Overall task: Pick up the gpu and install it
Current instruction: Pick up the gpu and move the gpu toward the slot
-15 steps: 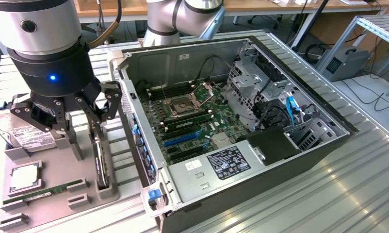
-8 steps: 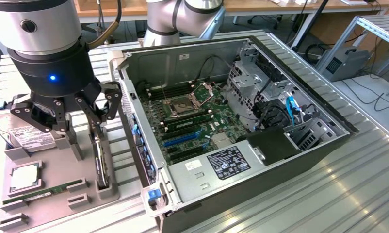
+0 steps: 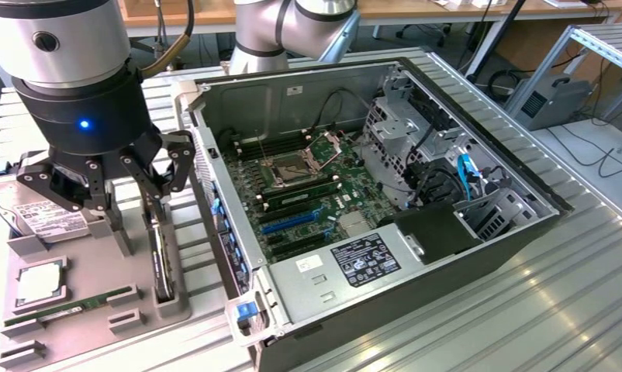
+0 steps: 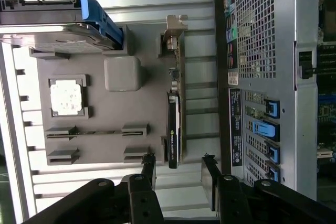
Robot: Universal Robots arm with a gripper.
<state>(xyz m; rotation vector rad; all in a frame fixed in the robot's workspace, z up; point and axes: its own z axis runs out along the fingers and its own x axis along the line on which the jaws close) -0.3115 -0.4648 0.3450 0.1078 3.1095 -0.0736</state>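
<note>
The gpu [image 3: 164,262] [image 4: 174,129] stands edge-on in a slot of the grey tray [image 3: 84,273] [image 4: 105,140], beside the open case [image 3: 322,310] [image 4: 262,24] on the bench [image 3: 528,310]. The gripper [image 3: 125,205] [image 4: 178,165] hangs over the tray, fingers spread, holding nothing.

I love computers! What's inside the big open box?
A green motherboard with a processor socket, blue slots, cables, a silver drive cage and a labelled power supply. Whatever lies under the power supply is covered.

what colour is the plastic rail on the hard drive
Blue; the rail on the hard drive shows best in the wrist view.
</note>
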